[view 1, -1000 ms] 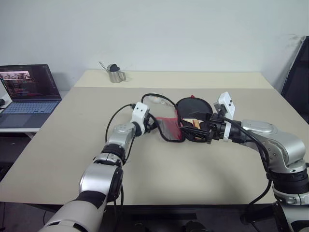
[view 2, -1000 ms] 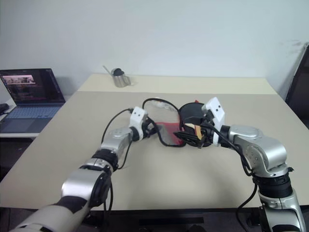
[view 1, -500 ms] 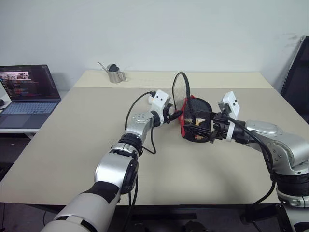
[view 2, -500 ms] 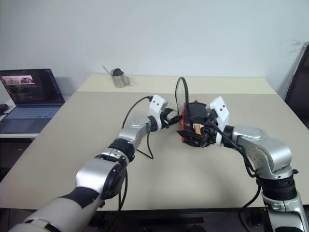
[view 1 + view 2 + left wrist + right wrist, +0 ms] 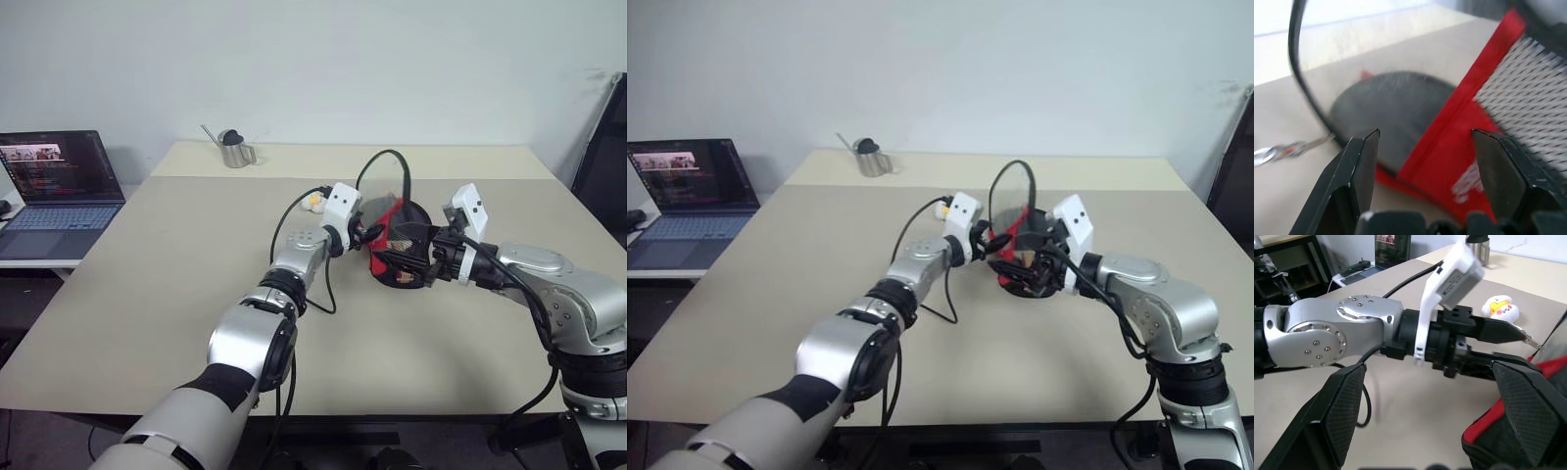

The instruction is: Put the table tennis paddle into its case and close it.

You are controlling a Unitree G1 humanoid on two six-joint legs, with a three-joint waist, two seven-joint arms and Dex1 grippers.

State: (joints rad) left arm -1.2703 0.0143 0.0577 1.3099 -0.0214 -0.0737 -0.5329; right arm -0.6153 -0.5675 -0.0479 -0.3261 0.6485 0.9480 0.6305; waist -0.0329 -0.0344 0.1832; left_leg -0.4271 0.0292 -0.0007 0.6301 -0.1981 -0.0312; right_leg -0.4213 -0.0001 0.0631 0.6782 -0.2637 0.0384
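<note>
Beside the case [image 5: 397, 257], at the middle of the table [image 5: 147, 294], both grippers work from opposite sides: the left gripper [image 5: 366, 235] sits at the case's left edge and the right gripper [image 5: 409, 257] at its right edge. The case lid [image 5: 390, 186] stands raised above the red panel. The paddle [image 5: 1024, 266] lies inside the case, its wooden handle end visible near the right gripper. The left gripper's fingers [image 5: 1359, 166] stand apart with the red panel and mesh pocket between them; whether they pinch the fabric cannot be told. The right gripper's fingers [image 5: 1528, 406] are spread wide beside the case, holding nothing visible.

Judged step: folding the lid down over the paddle. To do it well, keep the right gripper bracing the case, guide the lid flat so both edges meet, and check that the handle sits fully inside before working the zipper. A small toy [image 5: 1500, 307] lies on the table behind the case, on the left gripper's side; keep clear of it
</note>
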